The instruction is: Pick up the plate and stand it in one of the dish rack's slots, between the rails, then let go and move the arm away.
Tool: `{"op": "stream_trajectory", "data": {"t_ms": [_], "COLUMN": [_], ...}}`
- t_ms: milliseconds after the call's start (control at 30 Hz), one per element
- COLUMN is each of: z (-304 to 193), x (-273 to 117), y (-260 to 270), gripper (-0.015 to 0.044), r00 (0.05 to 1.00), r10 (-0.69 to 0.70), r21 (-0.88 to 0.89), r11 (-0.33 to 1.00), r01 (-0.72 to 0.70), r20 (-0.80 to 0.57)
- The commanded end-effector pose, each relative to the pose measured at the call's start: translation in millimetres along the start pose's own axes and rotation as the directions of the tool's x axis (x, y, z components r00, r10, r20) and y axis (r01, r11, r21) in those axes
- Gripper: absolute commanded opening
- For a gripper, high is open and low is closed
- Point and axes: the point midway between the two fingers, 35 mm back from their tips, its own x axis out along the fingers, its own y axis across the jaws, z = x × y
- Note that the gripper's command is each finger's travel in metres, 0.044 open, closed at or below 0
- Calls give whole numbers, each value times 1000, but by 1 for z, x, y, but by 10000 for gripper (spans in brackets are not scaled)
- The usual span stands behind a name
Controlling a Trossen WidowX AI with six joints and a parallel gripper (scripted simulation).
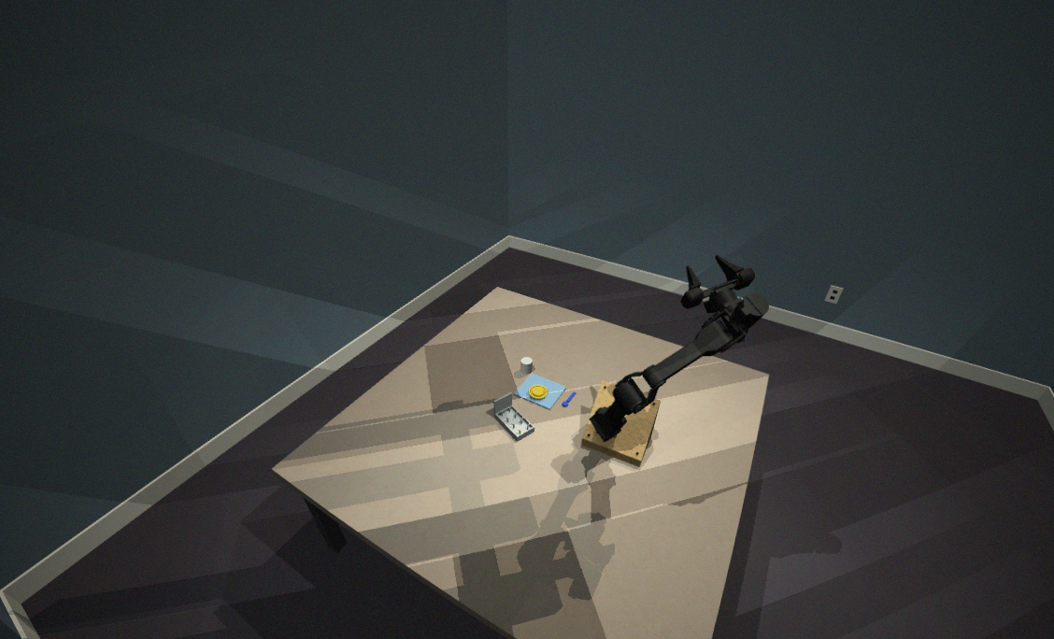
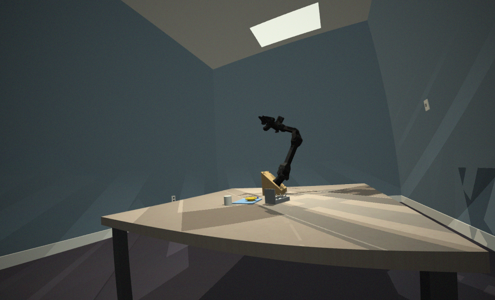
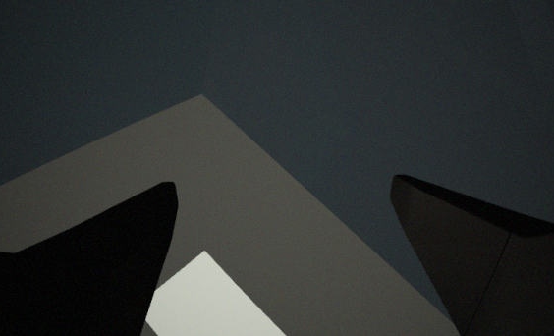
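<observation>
A yellow plate (image 1: 537,391) (image 2: 250,198) lies flat on a light blue mat (image 1: 550,403) (image 2: 242,202). The grey dish rack (image 1: 524,433) (image 2: 282,200) stands on the table close to the mat, with a taller panel at one end and small upright rails; single slots are too small to make out. My gripper (image 1: 704,263) (image 3: 287,190) is open and empty, raised high above the table and far from the plate and the rack. In the exterior view it is seen from the side. The wrist view shows only the two fingers, wall, ceiling and a bright ceiling panel.
A white cup (image 1: 526,364) (image 2: 227,200) stands beside the mat, on the side away from the arm. A blue spoon-like utensil (image 1: 568,399) lies between the mat and the arm's wooden base (image 1: 633,445) (image 2: 268,182). The table (image 1: 404,492) (image 2: 335,231) carries all of these.
</observation>
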Motion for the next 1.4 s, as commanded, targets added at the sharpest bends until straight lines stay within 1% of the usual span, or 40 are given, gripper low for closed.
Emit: {"op": "stream_trajectory", "data": {"t_ms": [0,300,433,700,1033,1367], "z": [0,21,39,64,98,132], "x": [1,39,58,94,134,168], "y": [0,-11,-9,-26,-53,-84], "gripper": [400,400,400,400,400,400], "r00": [1000,998,996,987,962,921], "r10": [-1,-33,-24,-61,-120,-185], "r21": [-3,-138,-208,-337,-484,-603], "r11": [1000,990,977,935,845,709], "r01": [1,40,41,110,228,366], "r20": [1,53,84,151,243,342]}}
